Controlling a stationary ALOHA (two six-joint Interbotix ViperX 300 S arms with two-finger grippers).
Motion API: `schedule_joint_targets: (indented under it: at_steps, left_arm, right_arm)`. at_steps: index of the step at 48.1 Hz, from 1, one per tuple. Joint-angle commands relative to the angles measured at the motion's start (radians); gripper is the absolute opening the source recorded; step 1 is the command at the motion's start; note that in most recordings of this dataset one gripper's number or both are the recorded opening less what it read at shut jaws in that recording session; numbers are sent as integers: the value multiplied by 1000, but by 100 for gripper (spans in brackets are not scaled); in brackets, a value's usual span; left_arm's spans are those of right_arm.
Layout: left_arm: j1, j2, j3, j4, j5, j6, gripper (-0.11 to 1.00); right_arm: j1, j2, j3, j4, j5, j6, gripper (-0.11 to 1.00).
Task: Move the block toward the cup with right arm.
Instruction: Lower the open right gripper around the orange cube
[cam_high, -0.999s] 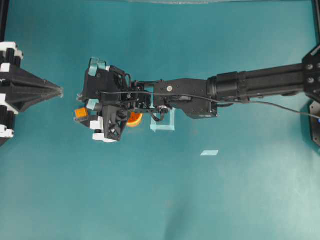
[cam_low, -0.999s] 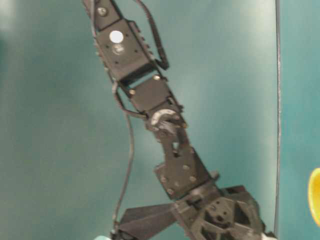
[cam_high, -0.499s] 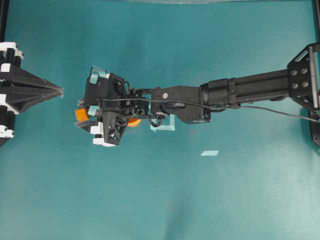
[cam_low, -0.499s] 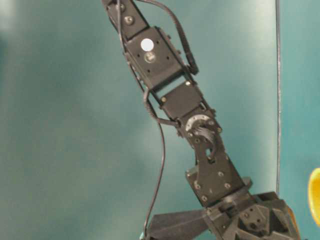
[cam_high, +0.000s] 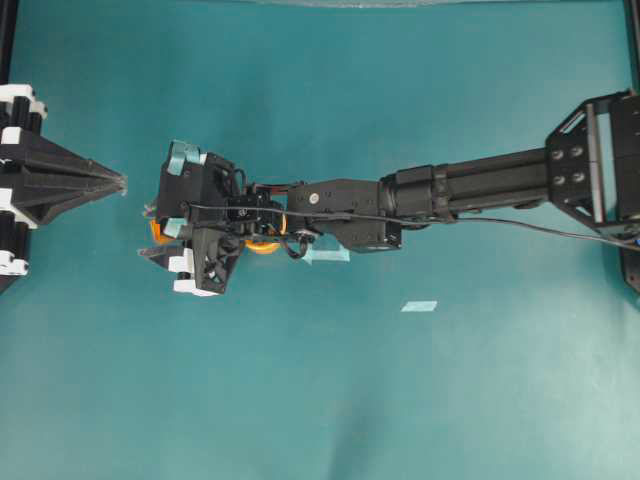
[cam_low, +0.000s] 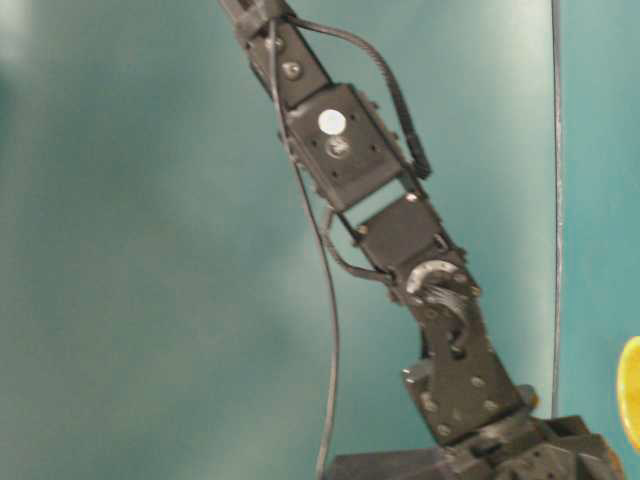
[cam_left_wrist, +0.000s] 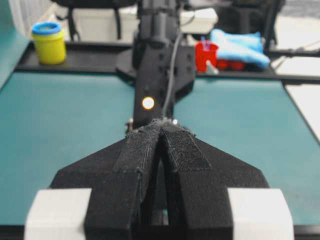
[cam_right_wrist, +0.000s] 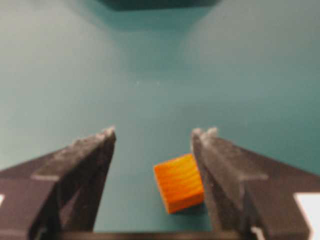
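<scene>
1. Small orange cube with a faint wood-grain face, the block (cam_right_wrist: 179, 183), resting on the smooth matte teal bench (cam_high: 330, 400), left of the bench's centre and well clear of every edge.
2. Right claw (cam_right_wrist: 155, 137) on the long black jointed right arm (cam_high: 470, 185), released: two dark, rough-padded wedge fingers (cam_right_wrist: 82, 170) spread wide, block between them, close against the right-hand finger, touching or not impossible to tell.
3. From overhead, only an orange sliver of that block (cam_high: 156, 231) visible under the claw's black housing with white and teal pads.
4. Small round yellow-orange cup (cam_high: 262, 245) just behind the claw, mostly covered by the wrist, beside a pale tape square (cam_high: 330, 254).
5. Left claw (cam_left_wrist: 161, 125), a black pointed wedge with fuzzy fabric-faced tips, clenched, tips pressed together, parked at the bench's left edge.
6. Small pale tape strip (cam_high: 419, 306) lying flat, right of centre.
</scene>
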Motion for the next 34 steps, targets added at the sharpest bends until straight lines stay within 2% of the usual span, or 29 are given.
schedule_joint_targets:
  at_steps: [1, 11, 22, 34]
  left_arm:
    - [2, 8, -26, 2, -5, 0, 0]
    - [2, 8, -26, 2, -5, 0, 0]
    - [2, 8, -26, 2, -5, 0, 0]
    - [2, 8, -26, 6, -5, 2, 0]
  right_arm:
    - [-2, -18, -29, -2, -5, -2, 64]
    - [-23, -9, -32, -3, 28, -8, 64]
    - [-34, -9, -32, -35, 55, -9, 64]
    - [-34, -8, -32, -34, 81, -6, 64]
